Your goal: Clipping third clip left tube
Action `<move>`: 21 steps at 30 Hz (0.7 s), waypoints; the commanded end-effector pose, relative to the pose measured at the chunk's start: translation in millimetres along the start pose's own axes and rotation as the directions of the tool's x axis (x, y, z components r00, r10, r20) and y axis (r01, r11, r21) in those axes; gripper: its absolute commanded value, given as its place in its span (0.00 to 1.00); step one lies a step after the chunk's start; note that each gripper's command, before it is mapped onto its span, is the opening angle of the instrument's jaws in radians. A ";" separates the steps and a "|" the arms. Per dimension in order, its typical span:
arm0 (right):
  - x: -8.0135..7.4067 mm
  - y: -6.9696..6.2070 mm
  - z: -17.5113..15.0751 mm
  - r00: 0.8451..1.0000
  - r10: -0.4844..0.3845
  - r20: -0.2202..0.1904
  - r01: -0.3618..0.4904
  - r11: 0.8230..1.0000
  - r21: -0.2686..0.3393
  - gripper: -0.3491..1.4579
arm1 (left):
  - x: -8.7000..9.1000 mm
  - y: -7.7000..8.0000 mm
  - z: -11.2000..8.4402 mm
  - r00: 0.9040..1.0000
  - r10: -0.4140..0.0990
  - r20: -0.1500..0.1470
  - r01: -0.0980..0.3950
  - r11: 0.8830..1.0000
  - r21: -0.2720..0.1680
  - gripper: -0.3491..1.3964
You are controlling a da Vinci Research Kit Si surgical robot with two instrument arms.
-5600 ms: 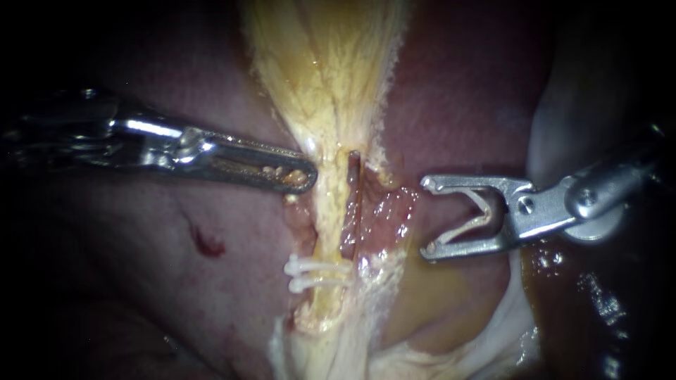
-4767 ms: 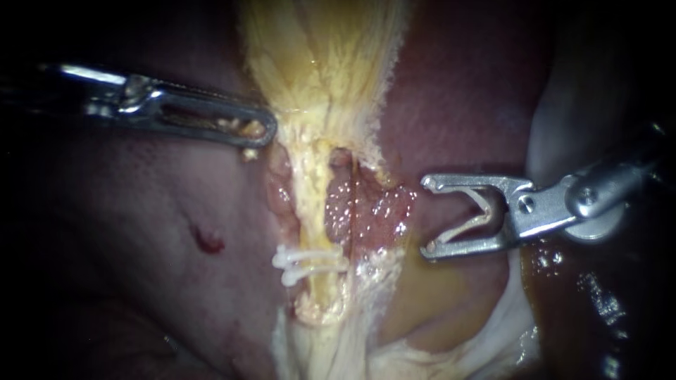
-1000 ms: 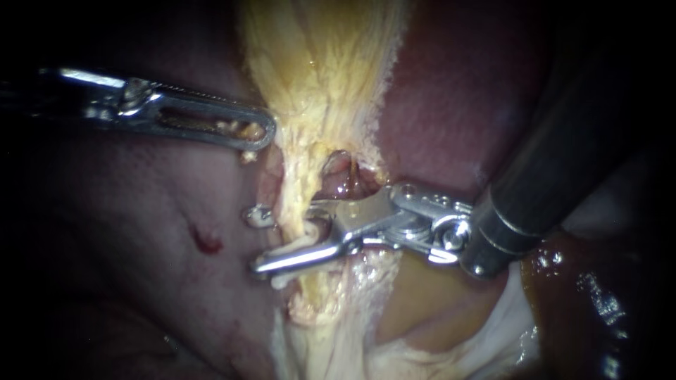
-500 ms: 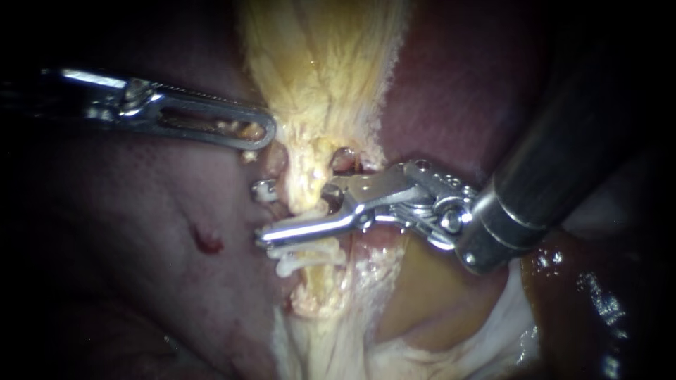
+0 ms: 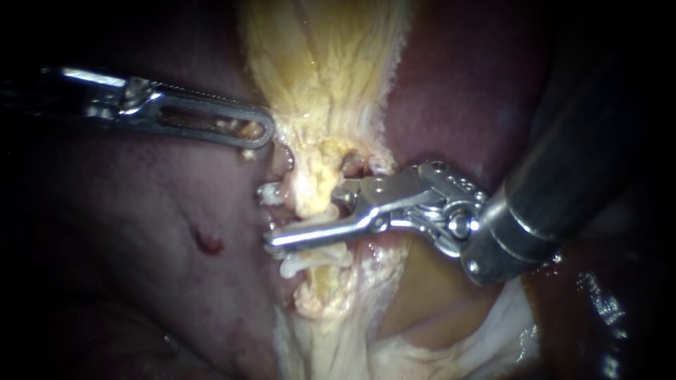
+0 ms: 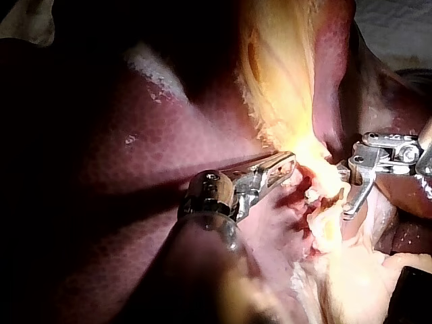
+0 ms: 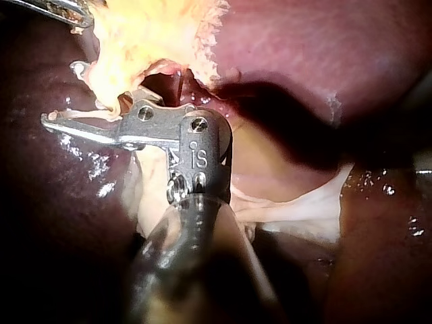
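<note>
The right instrument's claw [image 5: 269, 217] reaches across the left tube [image 5: 310, 200] from the right and straddles it. Its upper half passes behind the tube, and its tip shows on the far side, just beside the liver [image 5: 141, 232]. Its lower half lies across the front of the tube. The claw is drawn partway together. A narrow gap remains, filled by the pale yellow tube, which bulges between the two halves. The claw grips a white clip [image 5: 266, 191], held between both halves and wrapped around the tube. One white end shows at the upper tip, and a pale strip runs along the lower half.

Just below the lower half, the placed clips [image 5: 303, 264] sit across the same tube as short white bars, close to the claw. Whether they touch it cannot be told.

In the right wrist view the claw [image 7: 61, 94] points sideways under the yellow fibrous tissue [image 7: 155, 30].

The left instrument's claw [image 5: 257, 132] lies higher up. Its two slotted halves rest together with nothing gripped, a few crumbs of tissue sit in the slot, and its tip is at the edge of the yellow fibrous tissue. The left wrist view shows this claw [image 6: 287, 162] closed, its tip against the bright yellow tissue.
</note>
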 end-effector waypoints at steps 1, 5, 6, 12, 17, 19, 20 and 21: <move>0.0 -0.1 0.1 1.000 0.002 -0.003 -0.002 1.000 -0.011 0.46 | 0.0 0.0 0.0 1.000 0.000 0.000 0.000 1.000 0.001 0.00; 0.2 -0.4 0.3 1.000 0.007 -0.018 -0.007 0.999 -0.043 0.46 | 0.0 0.0 0.0 1.000 0.000 0.000 0.000 1.000 0.001 0.00; 0.3 -0.4 0.3 1.000 0.008 -0.023 -0.009 0.999 -0.053 0.46 | 0.0 0.1 0.0 1.000 0.000 0.000 0.000 1.000 0.001 0.00; 0.9 -1.0 0.2 1.000 0.010 -0.021 -0.011 0.999 -0.049 0.46 | 0.0 0.2 0.0 1.000 0.000 0.000 0.000 1.000 0.002 0.00; 1.2 -2.4 0.0 1.000 0.016 -0.015 -0.016 0.999 -0.039 0.43 | 0.0 0.2 0.0 1.000 0.000 0.000 0.000 1.000 0.001 0.00; 1.6 -3.0 0.0 1.000 0.017 -0.012 -0.017 0.999 -0.029 0.43 | 0.0 0.2 0.0 1.000 0.000 0.000 0.000 1.000 0.001 0.00; 1.9 -3.2 0.0 1.000 0.016 -0.004 -0.016 1.000 -0.010 0.43 | 0.0 0.2 0.0 1.000 0.000 0.000 0.000 1.000 0.001 0.00; 2.1 -3.5 0.0 1.000 0.016 0.000 -0.016 1.000 -0.001 0.43 | 0.0 0.2 0.0 1.000 0.000 0.000 0.000 1.000 0.001 0.00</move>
